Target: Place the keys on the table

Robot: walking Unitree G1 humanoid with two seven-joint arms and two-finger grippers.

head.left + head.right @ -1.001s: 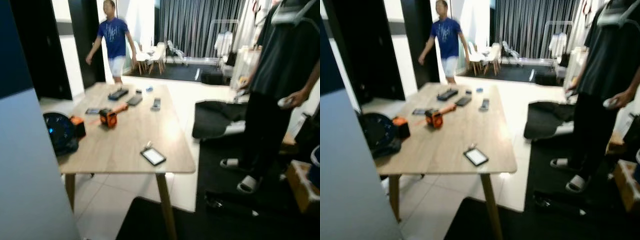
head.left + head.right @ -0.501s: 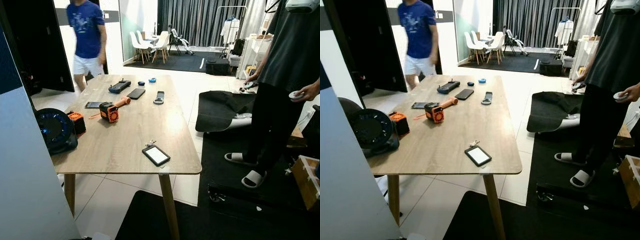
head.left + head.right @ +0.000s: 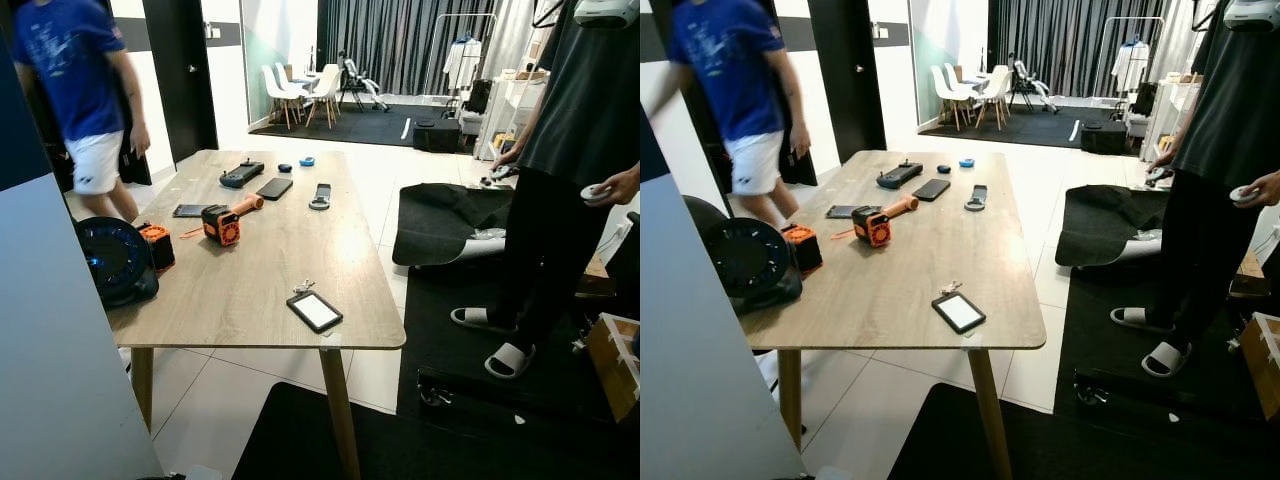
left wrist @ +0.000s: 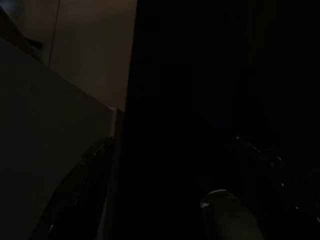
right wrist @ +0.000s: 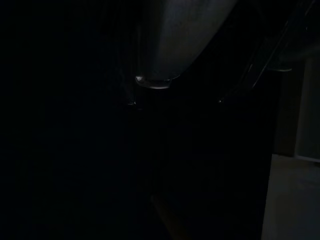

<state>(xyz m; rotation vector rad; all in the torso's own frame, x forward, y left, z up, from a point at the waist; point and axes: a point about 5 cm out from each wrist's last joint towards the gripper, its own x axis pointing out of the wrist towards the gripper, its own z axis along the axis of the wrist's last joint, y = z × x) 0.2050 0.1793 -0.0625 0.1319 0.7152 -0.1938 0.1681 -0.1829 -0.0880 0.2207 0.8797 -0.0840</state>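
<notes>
Left eye view: keys [image 3: 303, 287] lie on the bench [image 3: 250, 270], touching the phone [image 3: 314, 311] at its 11 o'clock. A person [image 3: 80, 110] passing at 10 o'clock could get bumped. Wrist views: too dark; whether either hand is open, I cannot tell.

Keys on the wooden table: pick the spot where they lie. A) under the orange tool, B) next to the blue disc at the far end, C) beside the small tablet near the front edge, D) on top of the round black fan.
C: the keys lie on the table right by the far corner of the small tablet, near the front edge.
</notes>
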